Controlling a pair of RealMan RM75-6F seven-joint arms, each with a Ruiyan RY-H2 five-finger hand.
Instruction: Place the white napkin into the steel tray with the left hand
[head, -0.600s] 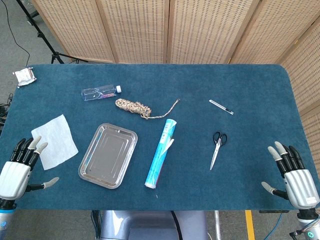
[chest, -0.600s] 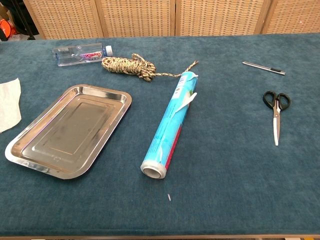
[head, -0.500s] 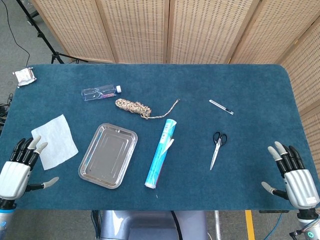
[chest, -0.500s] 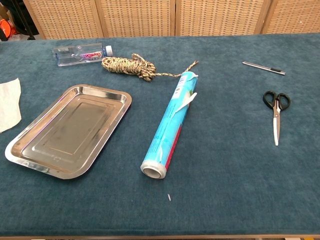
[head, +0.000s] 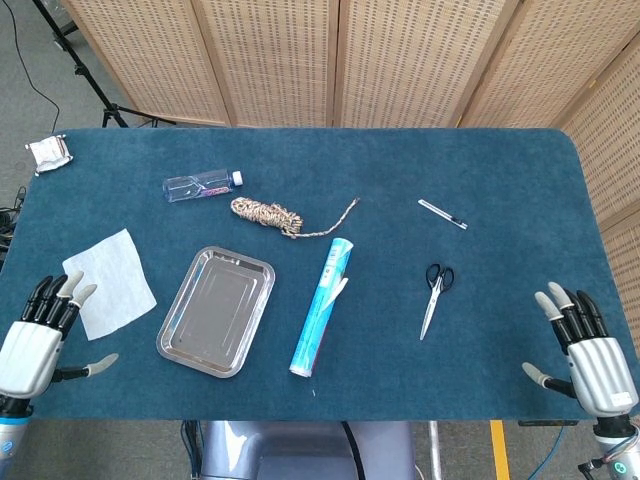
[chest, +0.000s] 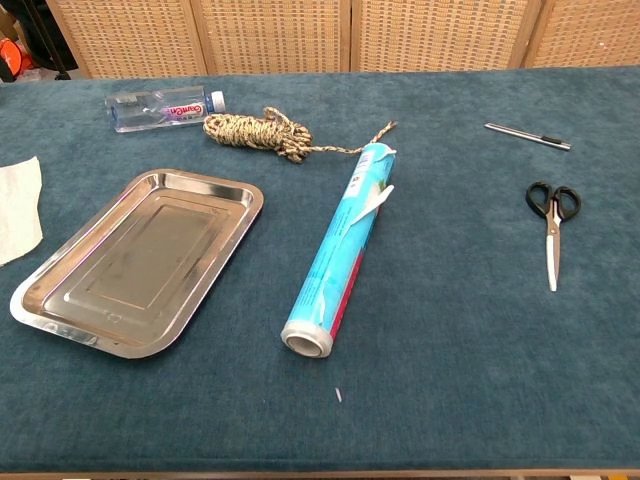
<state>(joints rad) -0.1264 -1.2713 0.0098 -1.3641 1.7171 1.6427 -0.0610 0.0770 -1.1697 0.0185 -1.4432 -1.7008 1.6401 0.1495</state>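
The blue-carpeted counter (head: 400, 180) fills both views, one long surface with a folding wicker screen (head: 400, 60) standing behind it. On it lies one steel tray (head: 216, 311), bare inside, angled with its short end toward the near edge. Just right of the tray lies one blue roll of wrap (head: 322, 306), its open end facing the near edge. The one white napkin (head: 110, 282) lies flat on the counter to the left of the tray and apart from it; the chest view cuts it off so only its right corner shows at the frame edge. The left hand (head: 35, 345) sits at the near left corner with its fingers (head: 62, 292) spread and holding nothing, the fingertips just short of or over the napkin's near edge, I cannot tell which. The right hand (head: 590, 358) rests at the near right corner, likewise spread and bare. Neither hand shows in the chest view. Further back lie one coil of rope (head: 268, 213), one clear plastic bottle (head: 201, 186) on its side, one pair of black-handled scissors (head: 434, 297), one pen (head: 442, 214), and a small crumpled wrapper (head: 48, 153) at the far left corner, too small to identify
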